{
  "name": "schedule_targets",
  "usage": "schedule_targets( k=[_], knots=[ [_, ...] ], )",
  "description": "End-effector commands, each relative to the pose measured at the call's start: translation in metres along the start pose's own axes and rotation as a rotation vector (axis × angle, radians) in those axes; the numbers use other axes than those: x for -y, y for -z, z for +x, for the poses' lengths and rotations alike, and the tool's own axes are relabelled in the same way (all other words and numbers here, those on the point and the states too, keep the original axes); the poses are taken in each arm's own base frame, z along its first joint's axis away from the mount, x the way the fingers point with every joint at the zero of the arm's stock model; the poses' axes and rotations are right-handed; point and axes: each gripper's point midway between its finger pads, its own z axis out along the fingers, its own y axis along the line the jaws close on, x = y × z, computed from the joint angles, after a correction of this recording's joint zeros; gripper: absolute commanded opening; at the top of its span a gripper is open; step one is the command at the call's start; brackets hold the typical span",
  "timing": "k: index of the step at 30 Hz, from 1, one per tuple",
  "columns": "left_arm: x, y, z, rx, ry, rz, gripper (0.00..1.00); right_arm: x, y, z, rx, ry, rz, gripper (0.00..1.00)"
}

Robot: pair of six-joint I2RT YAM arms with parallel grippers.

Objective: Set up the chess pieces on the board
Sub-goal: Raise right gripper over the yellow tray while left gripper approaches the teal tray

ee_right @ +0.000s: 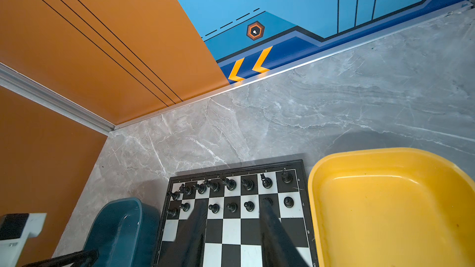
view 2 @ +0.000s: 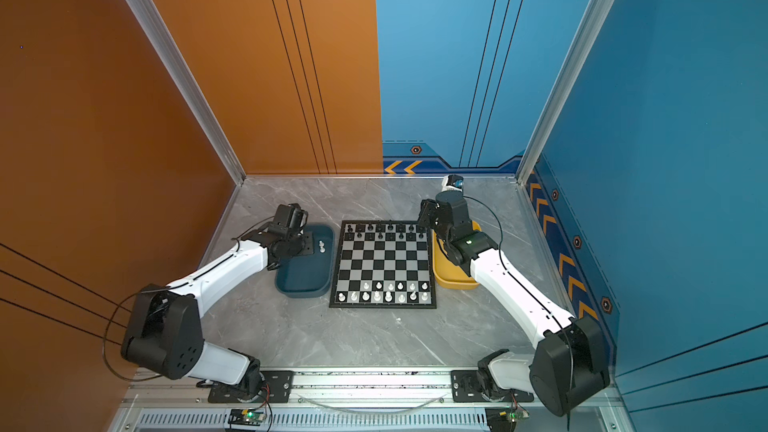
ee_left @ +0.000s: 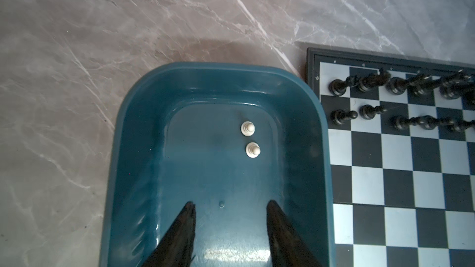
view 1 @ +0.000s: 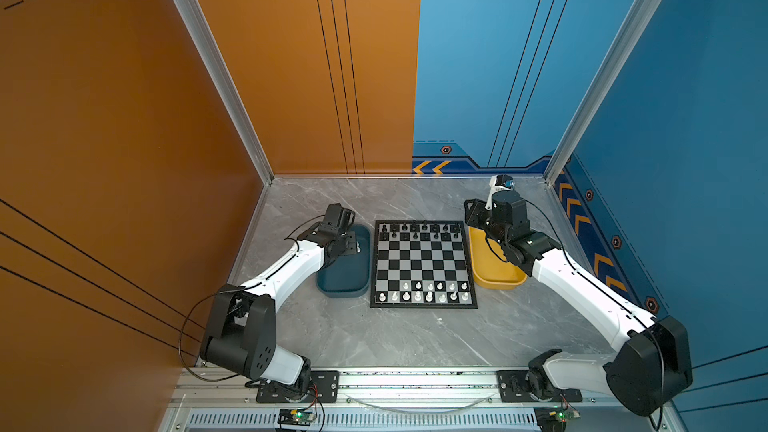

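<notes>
The board [view 1: 424, 268] [view 2: 384, 268] lies mid-table. Black chess pieces [view 1: 424, 231] fill its two far rows and white ones [view 1: 424, 292] its two near rows; the left end of the white pawn row is bare. Two white pawns [ee_left: 247, 128] [ee_left: 253, 149] [view 2: 321, 246] stand upright in the teal tray [ee_left: 133, 150]. My left gripper [ee_left: 231, 204] [view 2: 309, 245] hangs open over that tray, short of the pawns, holding nothing. Over the board's far right corner my right gripper [ee_right: 232, 199] [view 1: 469, 209] is open and empty above the black pawns [ee_right: 248, 205].
A yellow tray [ee_right: 385, 201] [view 1: 494, 276] with nothing showing in it sits against the board's right side, partly under my right arm. The teal tray [view 1: 345, 280] touches the board's left side. Walls close in at the back and sides.
</notes>
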Motion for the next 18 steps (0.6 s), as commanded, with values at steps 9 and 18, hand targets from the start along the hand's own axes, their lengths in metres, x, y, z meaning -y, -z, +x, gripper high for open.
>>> schedule_targets(
  k=[9,18],
  knots=[
    [0.023,-0.032,-0.018,-0.002,0.057,0.066,0.47,0.005,-0.003,-0.001,0.012,-0.016,0.005,0.37],
    [0.029,-0.054,-0.016,-0.035,0.061,0.063,0.43,0.006,-0.006,0.002,0.002,-0.017,0.006,0.37]
  ],
)
